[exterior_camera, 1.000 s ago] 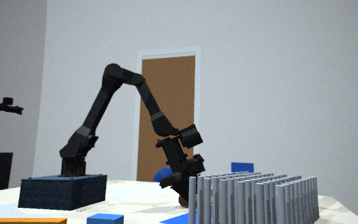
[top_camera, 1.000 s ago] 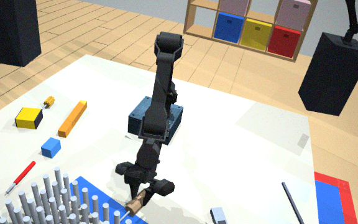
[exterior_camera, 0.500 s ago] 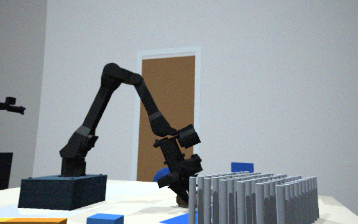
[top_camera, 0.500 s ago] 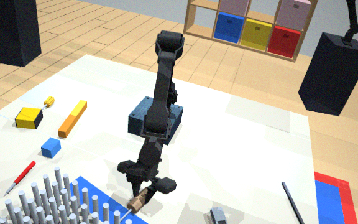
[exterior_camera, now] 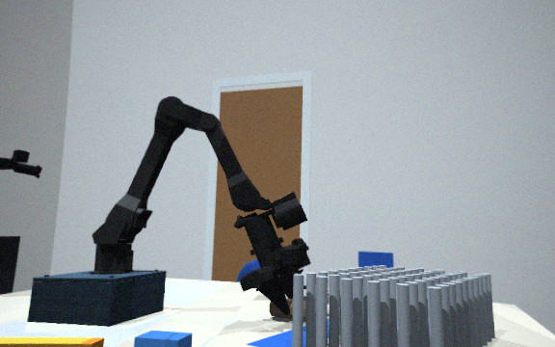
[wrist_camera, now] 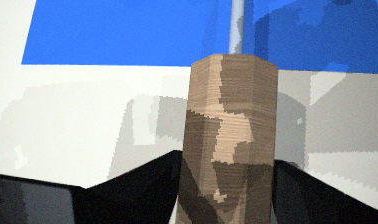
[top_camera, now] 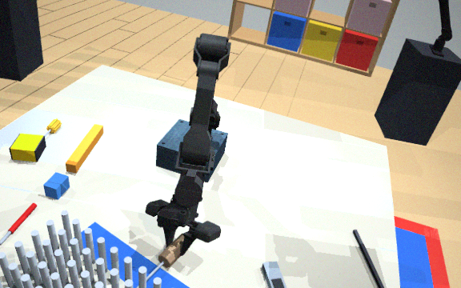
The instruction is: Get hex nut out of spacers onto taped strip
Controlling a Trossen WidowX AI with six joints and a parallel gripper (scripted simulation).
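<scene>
My gripper (top_camera: 177,246) (exterior_camera: 285,307) (wrist_camera: 226,165) is shut on the brown wooden handle (top_camera: 170,257) (wrist_camera: 232,110) of a tool, low over the table beside the taped strip. The tool's thin metal shaft (top_camera: 155,270) (wrist_camera: 236,25) reaches forward over the blue taped strip (top_camera: 106,234) (exterior_camera: 279,338) (wrist_camera: 115,35) towards the spacers. Its far end is hidden behind the spacers or out of frame. The grey metal spacers (top_camera: 66,226) (exterior_camera: 374,308) that show stand upright in rows beyond the strip. The hex nut is not visible in any view.
A red-handled tool (top_camera: 23,218), a blue block (top_camera: 56,186), an orange bar (top_camera: 84,149), a yellow block (top_camera: 26,148) and a yellow-handled tool (top_camera: 54,126) lie at the left. A grey-blue object (top_camera: 274,275) and a black rod (top_camera: 368,258) lie at the right.
</scene>
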